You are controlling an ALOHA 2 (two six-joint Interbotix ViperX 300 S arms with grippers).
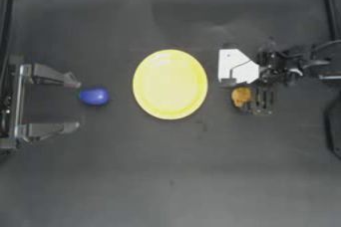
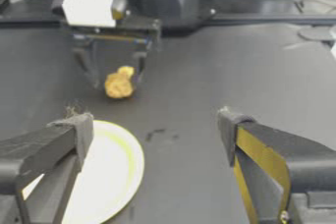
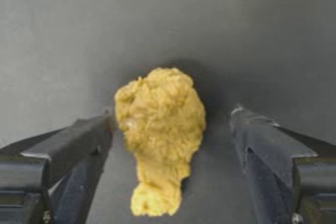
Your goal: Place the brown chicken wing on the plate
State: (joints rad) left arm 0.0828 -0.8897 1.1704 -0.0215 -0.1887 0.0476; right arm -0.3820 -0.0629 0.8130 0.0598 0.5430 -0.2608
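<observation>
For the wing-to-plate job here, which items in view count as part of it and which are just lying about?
Part of the job:
- brown chicken wing, on the table between the open right pincer jaws
- plate, mid-table, bare

Lying about:
- blue oval object, beside the parked, open left pincer

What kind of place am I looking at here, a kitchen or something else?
Probably a robot test bench, not a kitchen: a bare dark table inside a metal frame, two robot arms at its sides, and only props on it: a yellow plate, a toy chicken wing and a blue oval object.
</observation>
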